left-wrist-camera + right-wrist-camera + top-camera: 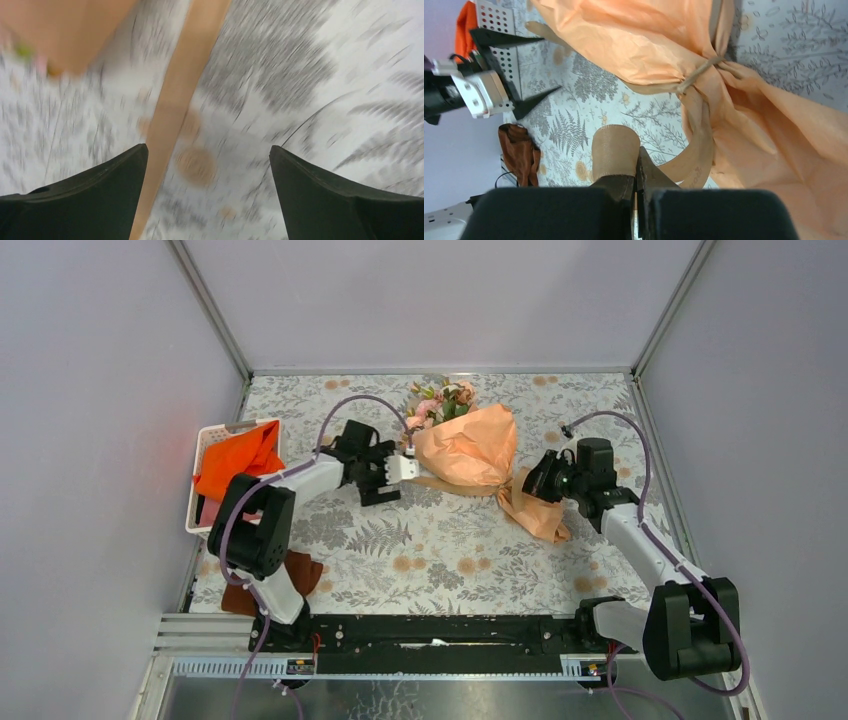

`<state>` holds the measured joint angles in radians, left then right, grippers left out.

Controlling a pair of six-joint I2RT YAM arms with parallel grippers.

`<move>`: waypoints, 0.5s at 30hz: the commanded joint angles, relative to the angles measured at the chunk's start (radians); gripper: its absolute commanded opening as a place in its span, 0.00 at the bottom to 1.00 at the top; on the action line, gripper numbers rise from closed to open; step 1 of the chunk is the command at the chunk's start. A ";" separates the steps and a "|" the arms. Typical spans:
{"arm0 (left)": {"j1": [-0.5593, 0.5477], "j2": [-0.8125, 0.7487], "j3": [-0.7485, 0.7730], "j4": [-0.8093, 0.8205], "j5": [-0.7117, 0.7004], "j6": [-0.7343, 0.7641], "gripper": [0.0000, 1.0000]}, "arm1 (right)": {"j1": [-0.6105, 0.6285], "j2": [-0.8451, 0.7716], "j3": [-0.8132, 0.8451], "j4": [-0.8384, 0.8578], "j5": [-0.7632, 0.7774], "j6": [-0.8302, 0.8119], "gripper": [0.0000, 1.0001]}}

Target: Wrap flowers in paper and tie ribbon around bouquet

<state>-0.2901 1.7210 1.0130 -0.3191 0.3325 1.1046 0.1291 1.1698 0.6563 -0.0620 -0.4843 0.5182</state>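
Observation:
The bouquet point(468, 448) lies on the floral table: pink flowers point(440, 400) point away from the arms, and peach paper point(649, 45) tapers to a tail at the right. The tan ribbon point(699, 72) is cinched round the paper's neck. One ribbon end loops into my right gripper point(639, 167), which is shut on it beside the tail point(535, 480). My left gripper point(207, 150) is open with nothing between its fingers. It hovers at the cone's left side point(415, 470). A loose ribbon length point(172, 105) runs along the table past its left finger point(100, 185).
A white basket point(215, 435) holding bright orange cloth point(240, 460) stands at the left edge. A dark brown cloth point(300, 575) lies near the left arm's base. Grey walls close in the table on three sides.

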 commanded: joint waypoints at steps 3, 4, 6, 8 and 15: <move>-0.202 0.045 -0.024 0.195 0.151 -0.068 0.98 | 0.006 0.004 0.086 0.013 -0.048 -0.036 0.00; -0.225 0.071 -0.009 0.204 0.133 -0.064 0.97 | 0.006 0.004 0.091 0.010 -0.044 -0.036 0.00; -0.259 0.124 0.039 0.195 0.102 -0.071 0.94 | 0.006 0.004 0.098 0.005 -0.039 -0.038 0.00; -0.277 0.170 0.085 0.190 0.074 -0.094 0.92 | 0.006 0.002 0.105 0.002 -0.035 -0.040 0.00; -0.302 0.258 0.180 0.191 0.009 -0.135 0.89 | 0.006 0.006 0.121 0.008 -0.035 -0.035 0.00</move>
<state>-0.5823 1.9217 1.1687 -0.1436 0.4076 0.9974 0.1299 1.1713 0.7231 -0.0704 -0.4995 0.4938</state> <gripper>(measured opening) 0.893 0.011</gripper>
